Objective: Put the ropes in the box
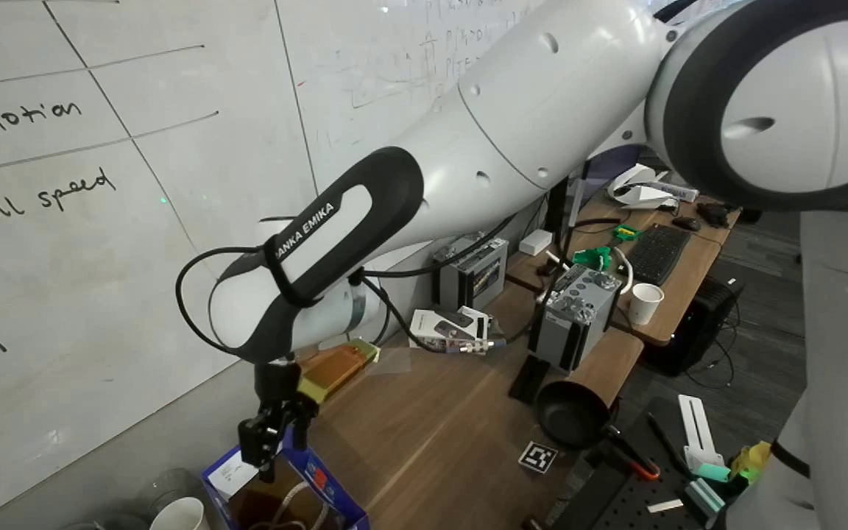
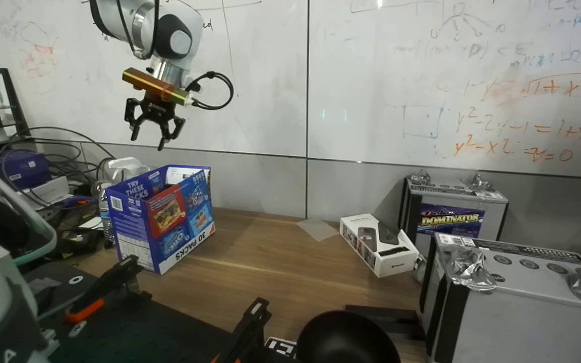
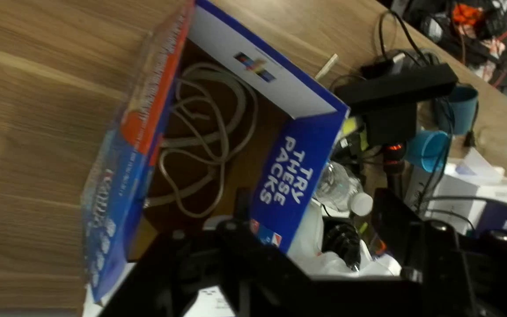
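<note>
The box is a blue, open-topped snack carton standing upright on the wooden table near the whiteboard wall. It also shows in an exterior view and in the wrist view. Pale ropes lie coiled on the floor of the box in the wrist view. Part of them shows inside the box in an exterior view; the box walls hide them in an exterior view. My gripper is open and empty above the box, pointing down. In the wrist view its dark fingers are wide apart over the box's edge.
A clear bottle and cable clutter stand beside the box, near a white cup. A white phone box, grey machines and a black pan are farther along the table. The whiteboard rises close behind the arm.
</note>
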Available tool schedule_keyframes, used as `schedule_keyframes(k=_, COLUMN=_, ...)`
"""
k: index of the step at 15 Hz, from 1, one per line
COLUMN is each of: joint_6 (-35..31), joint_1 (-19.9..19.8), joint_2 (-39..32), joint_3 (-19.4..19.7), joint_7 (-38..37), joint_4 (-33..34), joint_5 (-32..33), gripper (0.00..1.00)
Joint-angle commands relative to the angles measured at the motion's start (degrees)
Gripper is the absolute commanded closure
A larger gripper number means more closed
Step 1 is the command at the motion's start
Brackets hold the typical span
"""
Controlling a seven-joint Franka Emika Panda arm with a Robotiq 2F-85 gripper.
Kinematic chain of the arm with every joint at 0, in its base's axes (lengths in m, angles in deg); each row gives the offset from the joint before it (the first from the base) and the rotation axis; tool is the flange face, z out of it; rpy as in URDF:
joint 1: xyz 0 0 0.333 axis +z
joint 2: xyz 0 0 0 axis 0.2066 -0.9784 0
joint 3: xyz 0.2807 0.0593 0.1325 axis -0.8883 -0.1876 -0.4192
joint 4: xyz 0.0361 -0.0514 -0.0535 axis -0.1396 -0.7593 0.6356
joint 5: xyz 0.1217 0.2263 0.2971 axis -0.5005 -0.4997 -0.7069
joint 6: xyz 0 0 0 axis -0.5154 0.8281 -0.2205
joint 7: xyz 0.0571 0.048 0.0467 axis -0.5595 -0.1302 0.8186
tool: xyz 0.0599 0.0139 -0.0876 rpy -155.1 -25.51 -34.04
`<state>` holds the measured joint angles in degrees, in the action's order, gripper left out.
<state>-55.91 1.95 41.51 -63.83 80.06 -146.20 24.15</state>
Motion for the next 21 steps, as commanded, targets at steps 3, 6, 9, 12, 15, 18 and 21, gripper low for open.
schedule_keyframes(k=3, joint_6=12.6, joint_1=-2.6, joint_2=17.2, joint_3=3.6, joint_7=2.1, joint_4=-10.7, joint_5=14.0, gripper=0.00)
schedule_keyframes(k=6, joint_6=13.2, joint_1=-3.7, joint_2=27.0, joint_3=5.5, joint_7=1.4, joint_4=-17.0, joint_5=17.3, gripper=0.00)
schedule_keyframes(k=9, joint_6=13.8, joint_1=-3.9, joint_2=36.7, joint_3=7.5, joint_7=1.0, joint_4=-23.0, joint_5=18.2, gripper=0.00)
schedule_keyframes(k=12, joint_6=15.0, joint_1=-3.7, joint_2=46.4, joint_3=10.1, joint_7=0.5, joint_4=-28.3, joint_5=16.6, gripper=0.00)
schedule_keyframes(k=15, joint_6=17.8, joint_1=-3.8, joint_2=56.2, joint_3=12.8, joint_7=-2.9, joint_4=-32.4, joint_5=15.1, gripper=0.00)
schedule_keyframes(k=18, joint_6=24.2, joint_1=-4.6, joint_2=65.9, joint_3=14.4, joint_7=-7.0, joint_4=-34.8, joint_5=16.5, gripper=0.00)
schedule_keyframes(k=21, joint_6=33.9, joint_1=-5.9, joint_2=75.4, joint_3=15.6, joint_7=-10.4, joint_4=-35.4, joint_5=17.7, gripper=0.00)
